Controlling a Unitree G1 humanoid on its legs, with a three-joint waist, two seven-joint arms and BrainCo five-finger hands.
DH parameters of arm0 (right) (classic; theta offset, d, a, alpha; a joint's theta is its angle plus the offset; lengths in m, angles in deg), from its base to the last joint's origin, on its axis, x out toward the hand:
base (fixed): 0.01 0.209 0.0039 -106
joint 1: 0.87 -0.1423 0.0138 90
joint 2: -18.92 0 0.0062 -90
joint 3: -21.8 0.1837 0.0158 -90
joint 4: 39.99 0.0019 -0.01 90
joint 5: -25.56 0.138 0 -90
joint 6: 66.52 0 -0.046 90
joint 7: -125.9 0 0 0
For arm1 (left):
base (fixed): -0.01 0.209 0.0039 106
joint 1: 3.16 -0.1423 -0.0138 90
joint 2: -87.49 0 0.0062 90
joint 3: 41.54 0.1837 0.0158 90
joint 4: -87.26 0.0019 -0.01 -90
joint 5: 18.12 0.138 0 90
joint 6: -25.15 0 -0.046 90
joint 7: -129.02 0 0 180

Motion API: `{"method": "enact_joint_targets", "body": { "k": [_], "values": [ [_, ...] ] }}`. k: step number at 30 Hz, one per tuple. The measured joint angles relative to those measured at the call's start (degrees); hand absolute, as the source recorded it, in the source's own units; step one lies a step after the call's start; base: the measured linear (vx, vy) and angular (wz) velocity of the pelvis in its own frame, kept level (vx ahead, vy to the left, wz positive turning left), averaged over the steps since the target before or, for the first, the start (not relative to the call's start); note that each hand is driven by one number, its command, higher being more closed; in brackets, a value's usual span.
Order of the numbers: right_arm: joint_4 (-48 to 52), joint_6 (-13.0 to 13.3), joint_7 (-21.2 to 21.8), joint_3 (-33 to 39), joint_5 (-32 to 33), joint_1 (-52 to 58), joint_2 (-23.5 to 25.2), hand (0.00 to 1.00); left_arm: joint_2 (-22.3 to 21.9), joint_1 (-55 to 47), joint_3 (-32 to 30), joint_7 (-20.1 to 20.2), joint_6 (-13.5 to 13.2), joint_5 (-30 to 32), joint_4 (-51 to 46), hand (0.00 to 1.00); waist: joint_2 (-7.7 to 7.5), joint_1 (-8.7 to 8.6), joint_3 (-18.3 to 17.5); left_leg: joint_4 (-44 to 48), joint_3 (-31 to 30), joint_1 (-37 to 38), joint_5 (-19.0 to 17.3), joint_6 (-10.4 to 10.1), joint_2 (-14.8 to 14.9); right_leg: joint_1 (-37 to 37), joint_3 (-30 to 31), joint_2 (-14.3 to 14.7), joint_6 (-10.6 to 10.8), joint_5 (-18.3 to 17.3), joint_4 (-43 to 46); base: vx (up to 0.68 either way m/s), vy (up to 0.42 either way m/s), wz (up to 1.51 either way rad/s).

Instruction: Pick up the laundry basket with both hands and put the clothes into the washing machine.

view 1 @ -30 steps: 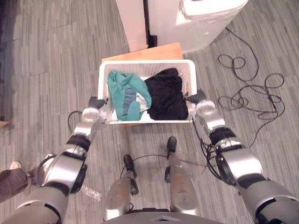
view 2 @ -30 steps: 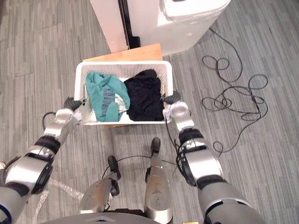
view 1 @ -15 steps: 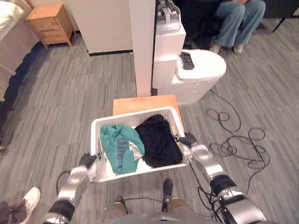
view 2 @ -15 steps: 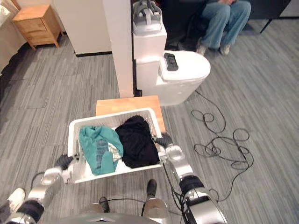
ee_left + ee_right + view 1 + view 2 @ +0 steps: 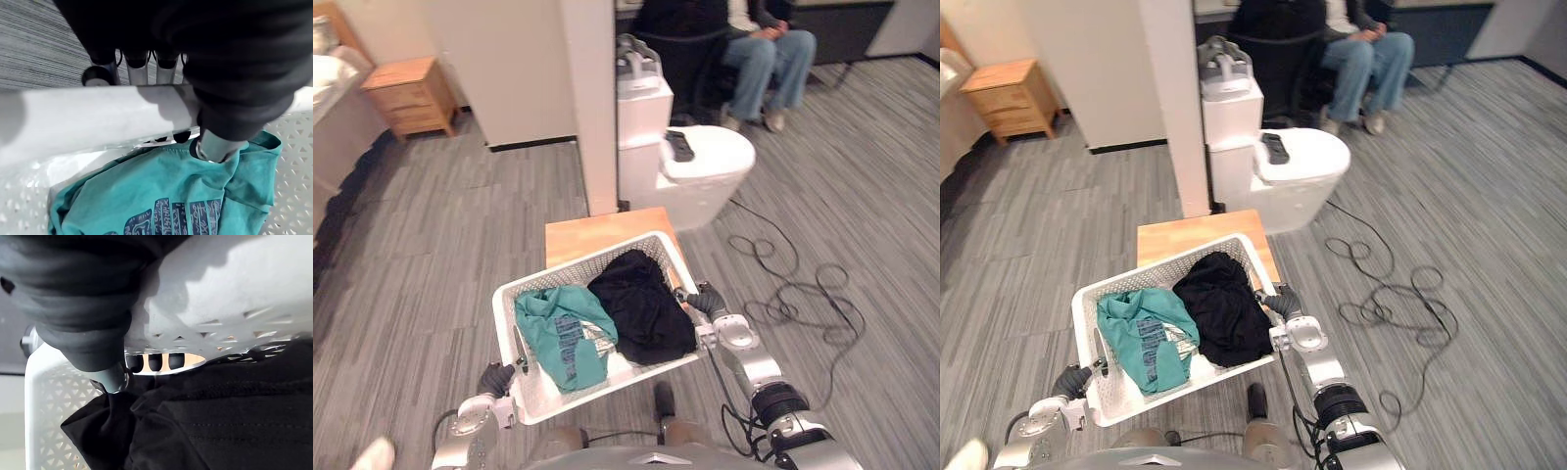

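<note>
Left hand (image 5: 495, 378) at 7 o'clock, fingers (image 5: 138, 73) clenched over the laundry basket (image 5: 570, 266) rim. Right hand (image 5: 708, 301) at 4 o'clock, fingertips (image 5: 155, 361) hooked through the opposite handle slot. Basket long axis 8-to-2 between both hands. Teal garment (image 5: 558, 333) and black garment (image 5: 641, 304) inside. Wooden bench (image 5: 602, 233) just beyond. Toilet (image 5: 715, 166) at 1 o'clock, nearer the right hand.

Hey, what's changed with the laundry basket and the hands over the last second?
The laundry basket has come up off the wooden board toward the robot and now hangs askew; more of the board shows. The camera has also swung up. Unchanged: the left hand and right hand stay curled round the basket's ends, and the teal garment and black garment lie side by side inside.
</note>
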Motion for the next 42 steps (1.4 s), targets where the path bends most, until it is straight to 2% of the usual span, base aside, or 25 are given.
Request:
{"method": "enact_joint_targets", "body": {
  "k": [4, 6, 8, 9, 10, 11, 12, 13, 14, 16, 17, 19, 23, 25, 27, 28, 29, 30, 31, 33, 35, 38, 39, 41, 42],
  "values": [
    [0.0, 0.0, 0.0, 0.7, 0.3, 2.3, 2.4, 1.00, 1.1, 0.1, -1.7, 0.5, 0.0, 2.5, 0.1, 1.00, -2.01, -1.58, 1.0, -2.4, 8.3, 1.5, 1.4, 1.9, 0.0, -2.2, 0.4, -0.6, 3.3, -8.2, -1.3, -0.08, 0.120, -1.12],
    [-0.1, -0.1, -0.1, 1.4, 0.2, 2.3, 3.1, 1.00, 1.1, 0.5, -2.8, 1.1, 0.0, 4.2, 0.1, 1.00, -2.12, -0.57, 1.2, -4.4, 16.1, 3.2, 2.7, 2.1, 3.6, -5.7, -13.5, -0.7, -4.7, -6.0, 8.5, -0.08, -0.008, -1.54],
    [-0.1, -0.1, -0.1, 1.7, 0.2, 2.3, 3.2, 1.00, 0.9, 1.5, -3.4, 1.2, 0.0, 4.5, 0.1, 1.00, -2.16, -0.09, 1.2, -4.9, 19.8, 4.4, 3.2, 1.7, 4.8, -5.2, -21.8, -2.4, -8.6, -8.5, 19.7, 0.02, -0.018, -1.24],
    [-0.1, 0.1, -0.1, 2.0, 0.2, 2.0, 3.2, 1.00, 0.4, 1.8, -3.8, 1.2, 0.0, 4.5, -0.1, 1.00, -2.98, -0.01, 0.7, -3.3, 22.2, 4.2, 2.6, 1.8, 5.4, -4.0, -23.2, -4.0, -7.6, -12.6, 24.0, 0.00, -0.053, -1.09],
    [-0.1, 0.2, -0.1, 2.1, 0.2, 1.5, 3.1, 1.00, 0.1, 1.8, -4.1, 1.2, 0.0, 4.5, -0.4, 1.00, -3.01, -0.13, 0.8, -2.2, 23.0, 3.9, 1.8, 1.6, 5.8, -3.7, -23.1, -4.1, -7.2, -12.7, 23.7, -0.05, -0.068, -1.12],
    [-0.1, 0.4, -0.1, 2.4, 0.2, 0.7, 3.2, 1.00, -0.3, 1.8, -4.9, 1.2, 0.0, 4.5, -1.2, 1.00, -3.42, -0.37, 1.0, -1.0, 23.5, 3.7, 0.0, 0.9, 5.1, -3.4, -22.1, -1.7, -5.9, -10.9, 20.6, -0.10, -0.065, -1.34],
    [-0.1, 0.5, -0.1, 2.5, 0.2, 0.4, 2.9, 1.00, -2.0, 1.5, -5.8, 1.0, 0.0, 4.5, -1.3, 1.00, -1.93, 0.04, 0.4, -3.2, 24.5, 4.4, 0.3, 1.5, 6.1, -1.8, -18.5, 2.2, -3.1, -5.0, 13.1, -0.11, -0.043, -1.55],
    [0.0, 0.5, -0.1, 2.5, 0.2, 0.1, 2.8, 1.00, -2.9, 0.6, -6.2, 1.0, -0.1, 4.5, -1.5, 1.00, -0.86, 0.88, 0.4, -4.7, 27.8, 5.3, 1.2, 1.0, 8.3, -1.3, -18.7, 2.5, -5.2, -6.0, 13.2, -0.10, -0.055, -1.56],
    [0.0, 0.6, -0.1, 2.3, 0.2, 0.0, 2.7, 1.00, -3.2, 0.3, -5.7, 0.9, -0.3, 4.4, -1.8, 1.00, -0.42, 0.08, 0.3, -5.8, 30.3, 6.7, 1.7, 0.6, 9.1, -0.7, -22.5, 0.4, -8.1, -11.7, 20.6, -0.01, -0.058, -1.31],
    [0.0, 0.6, -0.1, 1.8, 0.2, -0.2, 2.3, 1.00, -3.1, -0.1, -5.5, 0.9, -0.3, 4.1, -1.8, 1.00, -0.94, 0.30, -0.7, -6.4, 33.5, 7.4, 1.7, -0.6, 9.3, 2.0, -27.4, -4.0, -6.6, -15.2, 20.7, 0.04, -0.116, -1.17],
    [0.0, 0.6, -0.1, 1.2, 0.2, -0.8, 2.5, 1.00, -3.0, 0.2, -5.5, 0.6, -0.3, 3.8, -1.6, 1.00, -2.24, 0.73, -1.6, -5.9, 35.7, 6.9, 2.1, -1.6, 9.7, 3.3, -27.6, -3.5, -4.7, -13.4, 14.9, 0.01, -0.114, -0.88],
    [0.2, 0.6, -0.1, 1.2, 0.1, -1.3, 0.2, 1.00, -3.5, 0.4, -3.7, 0.5, -0.3, 2.8, -1.5, 1.00, -0.72, 0.67, -1.7, -7.6, 35.8, 6.8, 4.5, -2.7, 10.4, 3.4, -25.5, 0.3, -6.4, -8.6, 8.8, 0.05, -0.191, -1.06],
    [0.8, 0.5, -0.1, 1.3, 0.0, 0.2, -1.7, 1.00, -3.5, 2.0, -1.3, 0.5, -0.2, 2.8, 0.1, 1.00, -0.28, -0.46, -2.1, -8.8, 36.1, 9.6, 5.2, -3.8, 10.8, 5.8, -22.3, 2.5, -6.8, -7.0, 4.4, 0.01, -0.077, -0.55],
    [4.2, 0.5, -0.4, 1.3, 0.0, 1.9, -2.1, 1.00, -3.6, 3.3, -1.0, 0.5, -0.2, 2.8, 0.9, 1.00, -0.19, -0.41, -2.0, -3.1, 35.9, 8.4, 3.3, -3.9, 13.3, 6.3, -21.1, 3.4, -6.9, -7.3, 3.9, -0.05, -0.022, -0.34],
    [5.0, 0.8, -0.6, 1.3, 0.1, 3.2, -2.0, 1.00, -3.3, 3.3, -1.3, 0.4, -0.3, 2.8, 0.9, 1.00, 0.07, 0.10, -1.9, 11.4, 35.2, 4.8, 0.9, -1.5, 19.1, 8.1, -20.6, 4.9, -8.0, -8.4, 3.0, -0.02, -0.049, -0.31],
    [5.0, 0.9, -0.6, 1.3, 0.1, 4.0, -2.0, 1.00, -3.1, 3.0, -1.2, 0.3, -0.3, 2.8, 0.9, 1.00, 0.87, 0.46, -1.5, 20.2, 33.6, 2.8, 1.0, 2.0, 23.0, 10.1, -20.0, 6.2, -8.4, -8.6, 2.5, 0.03, -0.079, -0.41],
    [5.0, 0.9, -0.6, 1.1, 0.1, 4.9, -1.9, 1.00, -3.2, 1.7, -1.0, 0.3, -0.3, 2.7, 0.9, 1.00, 2.92, 1.00, -0.6, 32.1, 28.9, -0.3, 4.7, 8.8, 27.8, 12.9, -18.1, 8.4, -9.5, -9.7, 2.4, 0.02, -0.053, -0.61],
    [5.0, 0.9, -0.7, 0.5, 0.1, 5.3, -1.6, 1.00, -3.1, 0.5, -1.0, 0.2, -0.3, 2.6, 1.0, 1.00, 3.35, 1.78, -0.4, 35.6, 23.6, -2.6, 9.1, 9.0, 27.3, 13.9, -16.3, 8.3, -9.7, -10.5, 2.7, 0.02, 0.022, -0.72],
    [5.0, 0.9, -0.7, 0.1, 0.1, 5.6, -1.8, 1.00, -3.4, -0.3, -1.0, 0.2, -0.3, 2.4, 0.9, 1.00, 2.77, 2.25, -0.3, 37.0, 20.3, -3.9, 8.5, 7.6, 25.7, 14.1, -15.1, 8.0, -9.8, -10.8, 2.7, 0.09, 0.085, -0.71],
    [5.2, 0.5, -0.7, -0.1, 0.1, 5.6, -2.2, 1.00, -4.7, -1.7, -1.2, 0.1, -0.3, 1.7, 0.8, 1.00, 2.76, 2.92, -0.2, 35.7, 12.5, -10.5, 0.5, 3.7, 15.6, 12.9, -11.4, 5.0, -10.2, -11.3, 3.6, 0.17, 0.102, -0.61],
    [5.4, 0.4, -0.6, -0.3, 0.1, 5.6, -2.1, 1.00, -5.1, -2.6, -2.3, 0.0, -1.0, 1.5, -0.7, 1.00, 2.49, 3.80, 0.1, 24.4, 11.1, -13.3, -0.8, 1.8, 11.0, 12.0, -9.6, 3.8, -10.0, -11.8, 3.4, 0.14, 0.082, -0.63],
    [6.5, 0.4, -0.6, -0.9, 0.1, 5.5, -1.5, 1.00, -4.5, -3.3, -3.4, 0.1, -0.9, 1.5, -1.0, 1.00, 2.66, 3.70, 0.0, -5.7, 8.3, -13.8, 6.7, -2.5, 9.4, 12.8, -8.9, 4.0, -8.7, -12.7, 2.5, 0.22, 0.105, -0.36],
    [6.5, 0.4, -0.6, -0.7, 0.1, 5.5, -1.6, 1.00, -5.2, -3.4, -3.6, 0.1, -1.2, 1.4, -1.1, 1.00, 3.39, 3.85, -0.2, -11.5, 5.2, -15.3, 8.9, -5.7, 9.9, 13.4, -8.2, 4.8, -7.5, -13.6, 2.2, 0.37, 0.177, -0.20],
    [5.6, 0.5, -0.6, -0.6, -0.1, 4.6, -1.9, 1.00, -5.9, -3.4, -3.9, 0.0, -1.3, 1.4, -1.0, 1.00, 5.24, 4.15, -0.9, -13.4, 2.5, -16.2, 10.1, -5.7, 11.2, 14.3, -6.5, 5.8, -5.4, -15.0, 2.6, 0.32, 0.222, -0.48],
    [4.0, 0.4, -0.7, -0.6, -0.8, 3.3, -1.0, 1.00, -6.2, -3.1, -4.5, -0.1, -1.3, 1.4, -0.5, 1.00, 4.48, 4.75, -0.8, -12.9, 1.9, -15.2, 15.7, -4.6, 10.7, 14.9, -4.6, 4.6, -4.6, -17.2, 4.1, 0.53, 0.418, -0.89]
  ]
}}
